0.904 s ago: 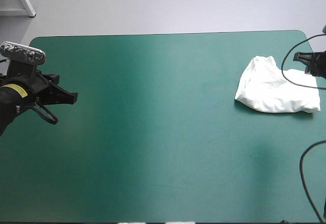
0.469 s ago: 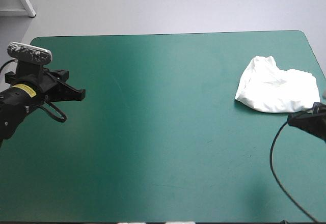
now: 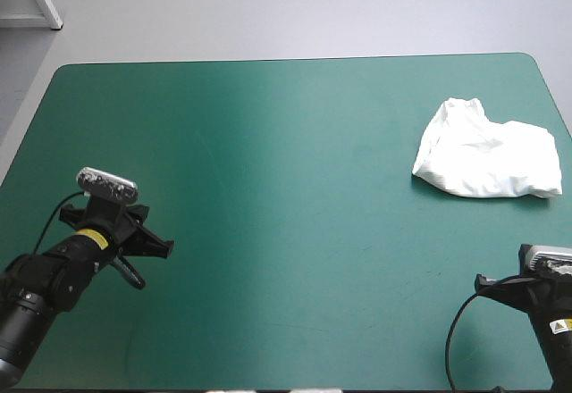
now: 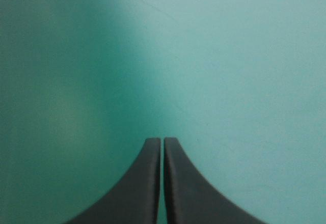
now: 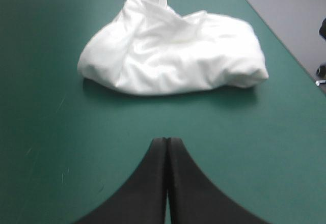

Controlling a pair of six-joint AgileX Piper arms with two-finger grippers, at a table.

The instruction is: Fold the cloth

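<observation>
T-shirt is lying in a crumpled white heap near the far right corner of the teal-green worktop. The right pincer is sitting by the near right corner, pointing at the heap and well apart from it, its two black fingers pressed together. The left pincer is hanging over the worktop's near left side, its fingers together too.

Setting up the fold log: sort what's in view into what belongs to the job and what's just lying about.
Job: white T-shirt, a crumpled heap near the table's right edge; left gripper, shut; right gripper, shut, T-shirt ahead of it.
Just there: teal-green cover, the surface under it all.
</observation>
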